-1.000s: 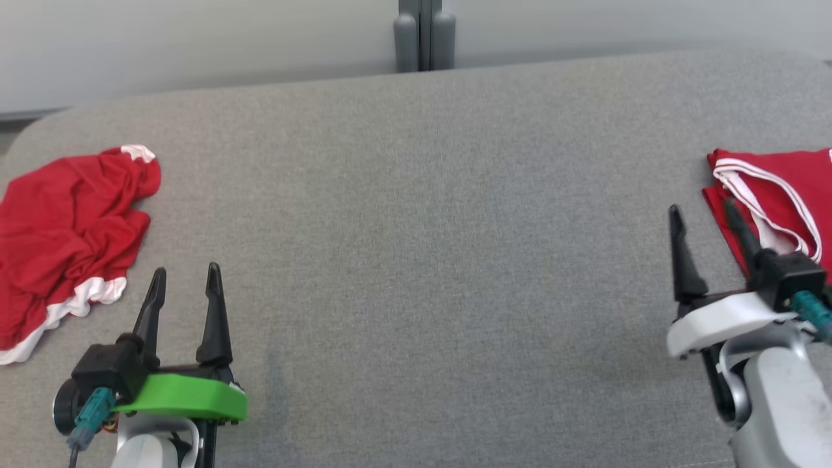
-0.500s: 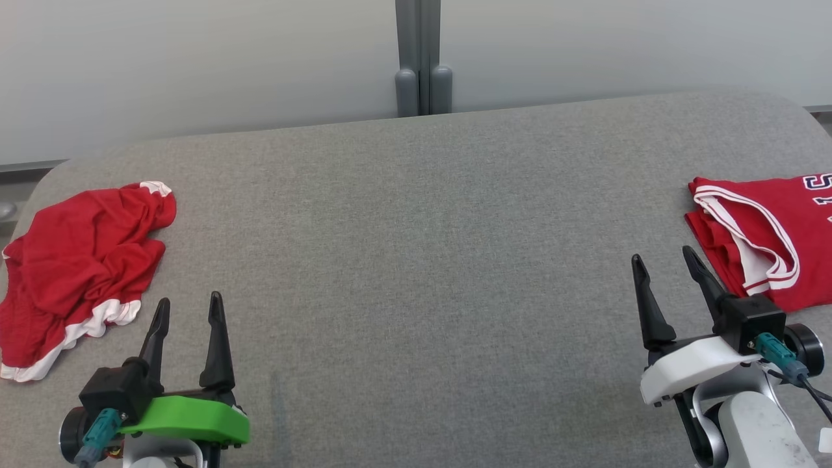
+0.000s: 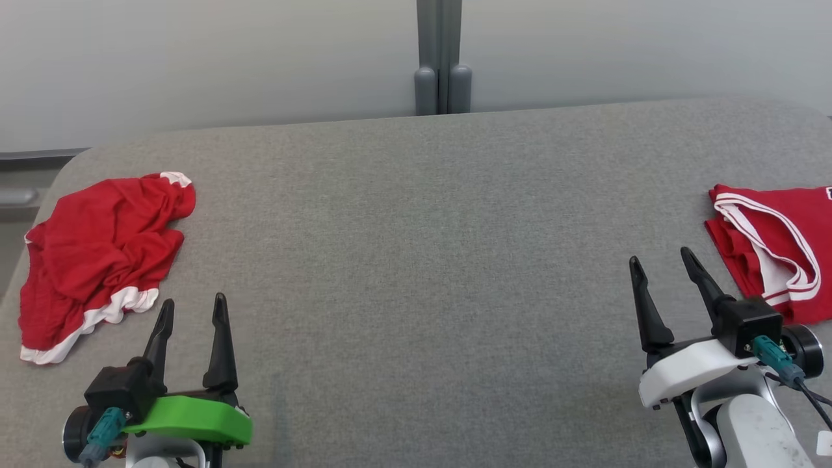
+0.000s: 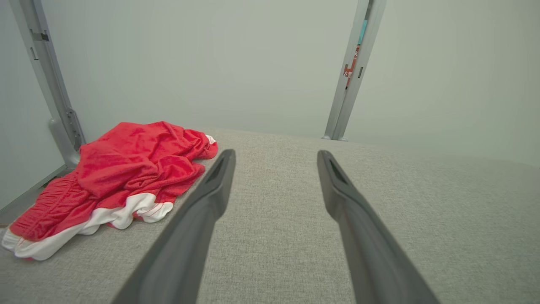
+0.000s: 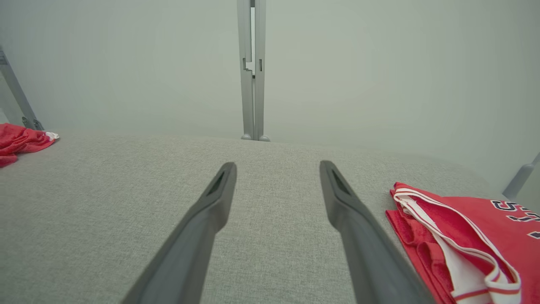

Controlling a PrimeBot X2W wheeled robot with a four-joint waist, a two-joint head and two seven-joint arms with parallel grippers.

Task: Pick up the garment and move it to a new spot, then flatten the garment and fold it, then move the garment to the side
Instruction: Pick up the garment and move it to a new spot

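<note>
A crumpled red garment (image 3: 97, 253) with white trim lies at the table's far left edge; it is also seen as the red heap (image 4: 126, 169) and the red scrap (image 5: 21, 141). My left gripper (image 3: 194, 300) is open and empty, just right of and nearer than the garment, not touching it; its fingers frame bare table in the left wrist view, gripper (image 4: 276, 153). A folded red jersey (image 3: 780, 260) with white-edged openings lies at the far right, jersey (image 5: 464, 228). My right gripper (image 3: 660, 255) is open and empty just left of it, gripper (image 5: 277, 164).
The grey fabric-covered table (image 3: 416, 260) stretches wide between the two arms. A grey post (image 3: 442, 78) stands against the pale wall behind the table's far edge. The table's rounded left corner is close to the crumpled garment.
The head view has shifted. My right gripper, whose finger overlapped the folded jersey's edge a second ago, now stands apart to its left. Both grippers stay open.
</note>
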